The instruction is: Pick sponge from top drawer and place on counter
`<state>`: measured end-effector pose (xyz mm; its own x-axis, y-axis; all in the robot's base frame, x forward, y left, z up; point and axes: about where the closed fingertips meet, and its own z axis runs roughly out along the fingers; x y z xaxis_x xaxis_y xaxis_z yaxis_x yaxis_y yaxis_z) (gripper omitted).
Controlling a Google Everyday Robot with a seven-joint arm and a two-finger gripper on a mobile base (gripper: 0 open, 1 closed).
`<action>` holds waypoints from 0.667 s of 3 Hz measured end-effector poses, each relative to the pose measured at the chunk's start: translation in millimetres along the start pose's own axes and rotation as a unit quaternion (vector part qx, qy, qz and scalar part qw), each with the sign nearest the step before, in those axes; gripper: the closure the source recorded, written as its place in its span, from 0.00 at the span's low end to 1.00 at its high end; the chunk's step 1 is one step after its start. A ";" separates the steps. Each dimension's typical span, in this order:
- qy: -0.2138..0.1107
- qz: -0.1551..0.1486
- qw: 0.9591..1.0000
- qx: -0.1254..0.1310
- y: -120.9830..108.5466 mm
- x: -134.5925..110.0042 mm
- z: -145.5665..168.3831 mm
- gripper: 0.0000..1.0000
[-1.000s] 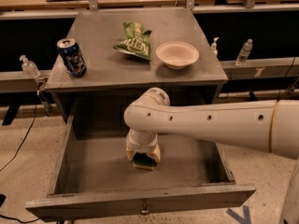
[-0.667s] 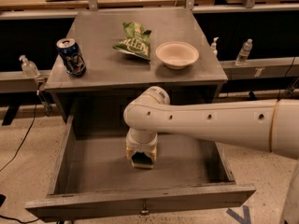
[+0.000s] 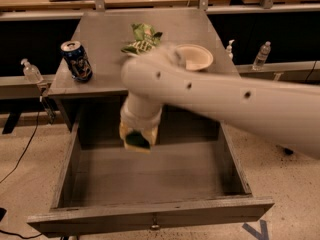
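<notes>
The top drawer is pulled fully open below the counter. My gripper hangs from the white arm above the drawer's back middle, lifted off the floor. It is shut on the sponge, whose dark green face and pale yellow edge show between the fingers. The arm is blurred with motion and covers part of the counter's front edge.
On the counter stand a blue soda can at the left, a crinkled green chip bag in the middle and a pale bowl at the right. Plastic bottles stand on shelves either side. The drawer walls flank the gripper.
The gripper has risen from the drawer floor with the sponge in it and moved up and to the left. The arm now crosses the counter's front edge.
</notes>
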<state>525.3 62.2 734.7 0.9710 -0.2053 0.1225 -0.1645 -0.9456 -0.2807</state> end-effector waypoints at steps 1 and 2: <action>0.031 0.020 0.998 0.045 -59.5 19.4 -113.6 1.00; 0.042 0.026 0.997 0.051 -95.4 32.7 -158.9 1.00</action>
<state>545.2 105.6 916.8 0.9427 -0.2783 0.1842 -0.1918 -0.9035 -0.3833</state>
